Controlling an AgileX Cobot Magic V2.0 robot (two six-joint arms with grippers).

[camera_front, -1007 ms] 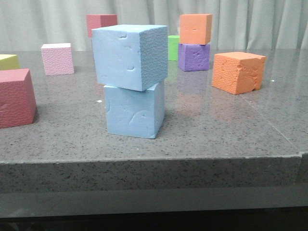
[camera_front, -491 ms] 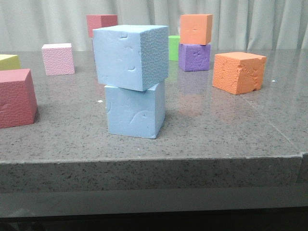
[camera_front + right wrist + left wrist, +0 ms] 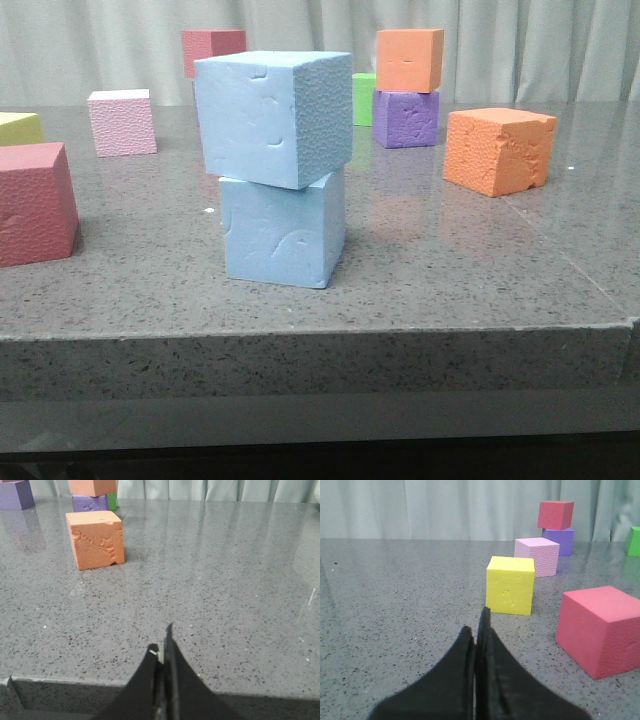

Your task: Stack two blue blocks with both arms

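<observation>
In the front view one sky-blue block rests on a second sky-blue block, turned a little and overhanging it, near the table's front edge. No gripper shows in the front view. My left gripper is shut and empty, low over the grey table, short of a yellow cube. My right gripper is shut and empty by the table's front edge, well back from a torn orange cube. The blue blocks are out of both wrist views.
In the front view a red cube, a yellow cube and a pink cube stand at the left. An orange cube on a purple cube, a green cube and a red cube stand behind. The torn orange cube is at the right.
The front view has drifted a few pixels, so everything sits slightly further right. The blue stack and the other cubes keep their places relative to one another.
</observation>
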